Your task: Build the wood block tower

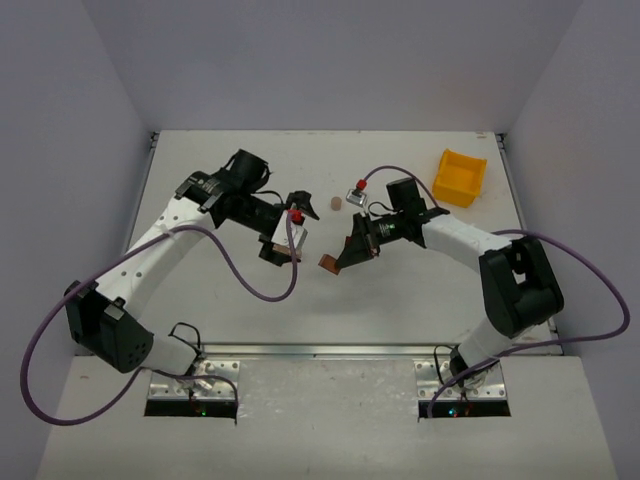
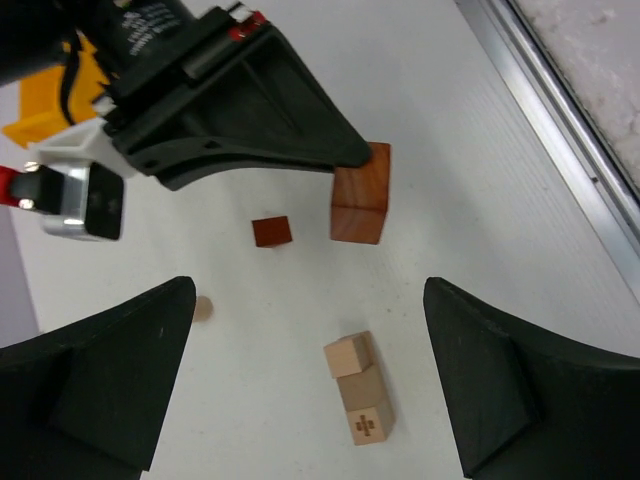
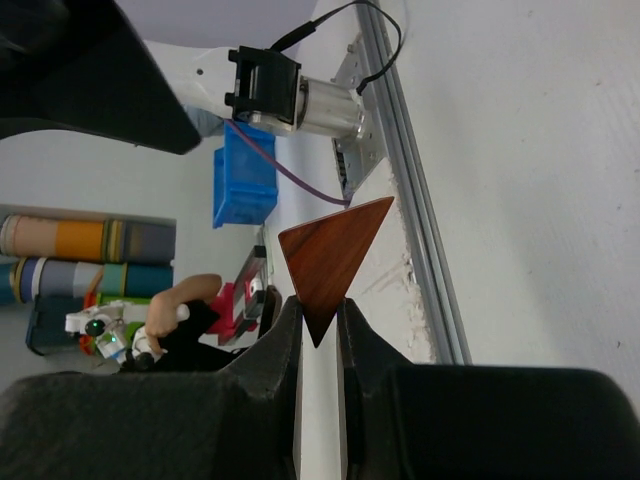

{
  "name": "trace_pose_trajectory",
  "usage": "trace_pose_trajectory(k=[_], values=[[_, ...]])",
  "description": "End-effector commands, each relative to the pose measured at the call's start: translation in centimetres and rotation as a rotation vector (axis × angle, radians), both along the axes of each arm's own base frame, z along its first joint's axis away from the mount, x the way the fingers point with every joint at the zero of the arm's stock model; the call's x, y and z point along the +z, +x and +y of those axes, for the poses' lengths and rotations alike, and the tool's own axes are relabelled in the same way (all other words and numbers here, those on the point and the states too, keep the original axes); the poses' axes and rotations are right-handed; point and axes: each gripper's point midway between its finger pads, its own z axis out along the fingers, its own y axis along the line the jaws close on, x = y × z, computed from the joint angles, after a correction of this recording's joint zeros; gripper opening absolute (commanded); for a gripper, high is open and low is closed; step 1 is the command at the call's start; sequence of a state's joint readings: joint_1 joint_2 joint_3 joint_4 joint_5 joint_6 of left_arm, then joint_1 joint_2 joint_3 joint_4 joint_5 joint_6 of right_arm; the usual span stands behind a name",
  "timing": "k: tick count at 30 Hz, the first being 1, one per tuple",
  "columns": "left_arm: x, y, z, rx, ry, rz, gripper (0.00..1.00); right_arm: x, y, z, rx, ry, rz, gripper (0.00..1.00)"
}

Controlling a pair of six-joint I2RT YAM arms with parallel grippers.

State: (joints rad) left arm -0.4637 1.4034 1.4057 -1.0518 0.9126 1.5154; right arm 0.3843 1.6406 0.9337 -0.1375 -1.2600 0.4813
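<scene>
Wood block tower pieces are being seen loose on the white counter, pale tan blocks nearest the left hand, which is being held open above them, while a reddish-brown wedge is being pinched at one corner by the right hand.

1. A robotics lab test cell: a flat white table boxed in by plain pale wall panels.
2. A silver metal mounting rail edges it.
3. Beyond it are a blue plastic bin and coloured rolls.
</scene>
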Motion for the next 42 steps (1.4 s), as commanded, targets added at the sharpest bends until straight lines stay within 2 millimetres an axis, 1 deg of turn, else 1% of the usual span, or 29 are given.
trace_pose_trajectory(k=[1,4,9,11,15,17,22,27,29,30,33,36,40,42], values=[[-2.2,-3.0,0.9,-0.124,0.034,0.005,0.92,1.0,0.6,0.5,0.038,0.057,-0.010,0.00],[-2.1,-3.0,0.2,-0.114,-0.022,0.021,0.92,0.3,0.8,0.4,0.020,0.030,-0.014,0.00],[-2.8,-2.4,-0.9,-0.102,-0.065,0.063,0.92,0.6,0.8,0.9,0.025,0.036,-0.058,0.00],[-2.7,-2.4,-1.5,-0.107,-0.077,0.098,0.88,0.9,0.7,1.2,0.037,0.041,-0.061,0.00],[-1.9,-2.2,-2.4,-0.111,-0.096,0.128,0.80,0.8,1.0,1.6,0.037,0.035,-0.067,0.00],[-2.3,-2.3,-2.6,-0.114,-0.087,0.136,0.76,1.0,0.9,1.7,0.041,0.043,-0.061,0.00],[-3.8,-2.7,-3.1,-0.124,-0.037,0.145,0.71,1.3,1.1,2.1,0.054,0.061,-0.060,0.00],[-4.0,-2.2,-3.4,-0.103,-0.036,0.158,0.69,1.7,1.2,2.3,0.062,0.068,-0.058,0.00],[-4.1,-2.0,-3.5,-0.094,-0.040,0.161,0.61,1.9,1.2,2.4,0.066,0.077,-0.066,0.00],[-4.1,-1.9,-3.6,-0.093,-0.039,0.159,0.54,1.9,1.3,2.4,0.069,0.084,-0.076,0.00],[-4.3,-1.8,-3.4,-0.082,-0.024,0.153,0.48,2.1,1.1,2.4,0.073,0.090,-0.075,0.00],[-4.3,-1.3,-3.4,-0.057,-0.024,0.144,0.47,2.2,0.8,2.3,0.083,0.097,-0.082,0.00],[-4.5,-1.2,-3.4,-0.052,-0.024,0.142,0.51,2.3,0.8,2.3,0.081,0.097,-0.088,0.00],[-4.6,-1.0,-3.2,-0.040,-0.011,0.136,0.50,2.4,0.8,2.3,0.080,0.099,-0.094,0.00]])
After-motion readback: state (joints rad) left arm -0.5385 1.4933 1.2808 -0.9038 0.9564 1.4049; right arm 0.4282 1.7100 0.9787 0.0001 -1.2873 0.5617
